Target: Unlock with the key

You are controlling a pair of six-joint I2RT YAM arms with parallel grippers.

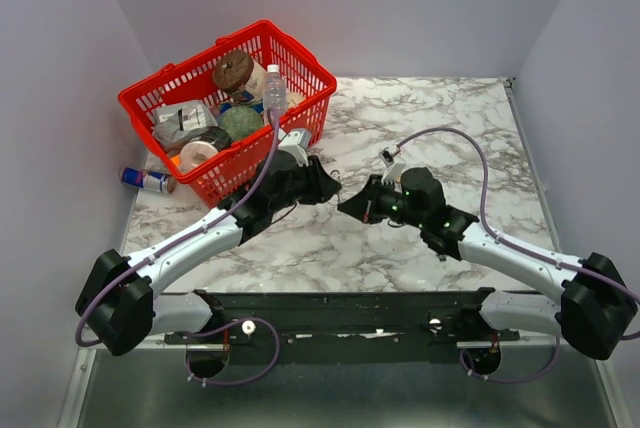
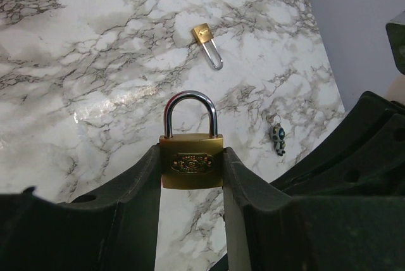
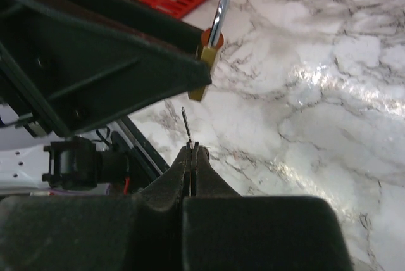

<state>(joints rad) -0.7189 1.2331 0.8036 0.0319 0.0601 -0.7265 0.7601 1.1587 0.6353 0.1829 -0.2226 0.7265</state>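
Left jaws clamp the brass padlock; right jaws pinch together on the key, near it, over the desk open middle.

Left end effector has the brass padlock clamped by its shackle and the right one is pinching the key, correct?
No. The left wrist view shows the left end effector clamping the brass padlock by its body, shackle sticking out free. The right end effector is pinching the key.
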